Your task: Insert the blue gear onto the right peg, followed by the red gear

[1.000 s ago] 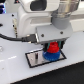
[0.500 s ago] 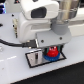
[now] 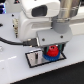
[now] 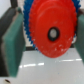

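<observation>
The red gear [image 3: 51, 50] sits on top of the blue gear [image 3: 48, 57] at the exterior view's right end of the black-bordered white plate [image 3: 31, 59]. My gripper [image 3: 51, 48] reaches down over the stack, its fingers open around the red gear. In the wrist view the red gear [image 4: 50, 27] is between the two dark fingers [image 4: 12, 45], and blue gear teeth [image 4: 27, 34] peek out behind its edge. The right peg is hidden under the gears.
A black cable [image 3: 15, 44] runs across the white table [image 3: 15, 70] on the exterior view's left. The arm's white body [image 3: 42, 12] looms over the plate.
The gripper has moved down with the red gear, bringing it onto the blue gear on the plate.
</observation>
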Motion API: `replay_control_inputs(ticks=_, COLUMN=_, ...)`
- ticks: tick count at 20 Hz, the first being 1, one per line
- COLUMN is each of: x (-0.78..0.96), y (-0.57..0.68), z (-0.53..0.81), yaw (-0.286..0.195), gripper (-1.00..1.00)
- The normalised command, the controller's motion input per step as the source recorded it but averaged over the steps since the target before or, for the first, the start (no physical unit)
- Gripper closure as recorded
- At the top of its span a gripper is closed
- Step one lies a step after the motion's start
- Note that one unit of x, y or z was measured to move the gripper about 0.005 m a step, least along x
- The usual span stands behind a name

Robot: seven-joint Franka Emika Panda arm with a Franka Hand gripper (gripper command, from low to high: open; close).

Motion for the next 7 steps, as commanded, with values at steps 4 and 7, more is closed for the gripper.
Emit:
replay_control_inputs(ticks=4, x=0.01, y=0.05, z=0.47, yaw=0.0, gripper=-1.0)
replay_control_inputs(ticks=7, x=0.01, y=0.01, z=0.16, yaw=0.0, gripper=-1.0)
